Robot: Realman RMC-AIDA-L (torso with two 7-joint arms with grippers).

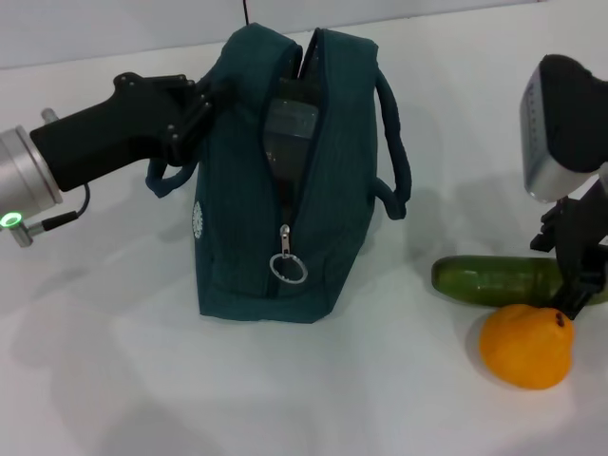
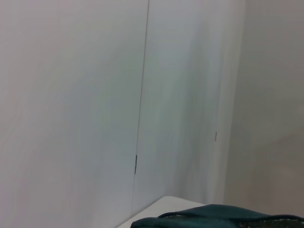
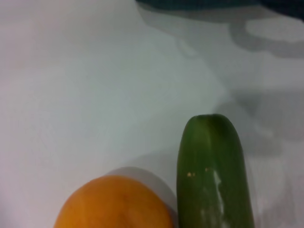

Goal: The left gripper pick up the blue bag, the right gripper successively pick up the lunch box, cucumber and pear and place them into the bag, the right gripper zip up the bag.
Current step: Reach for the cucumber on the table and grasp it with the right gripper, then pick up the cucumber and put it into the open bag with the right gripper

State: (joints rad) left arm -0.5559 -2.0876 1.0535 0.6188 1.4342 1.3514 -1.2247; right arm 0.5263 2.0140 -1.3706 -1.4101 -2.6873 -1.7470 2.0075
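The blue bag (image 1: 275, 218) stands upright mid-table with its top zipper open and the ring pull (image 1: 288, 268) hanging low on the front. The lunch box (image 1: 290, 123) shows inside through the opening. My left gripper (image 1: 195, 103) is shut on the bag's upper left side by a handle; a strip of the bag (image 2: 218, 218) shows in the left wrist view. The cucumber (image 1: 494, 280) (image 3: 213, 175) lies on the table to the right, with the pear (image 1: 525, 347) (image 3: 114, 204) just in front of it. My right gripper (image 1: 573, 271) is low over the cucumber's right end.
White tabletop (image 1: 114, 361) all around, with a white wall (image 2: 95, 95) behind. The bag's right handle (image 1: 394, 142) sticks out toward the right arm. Bare table lies between the bag and the cucumber.
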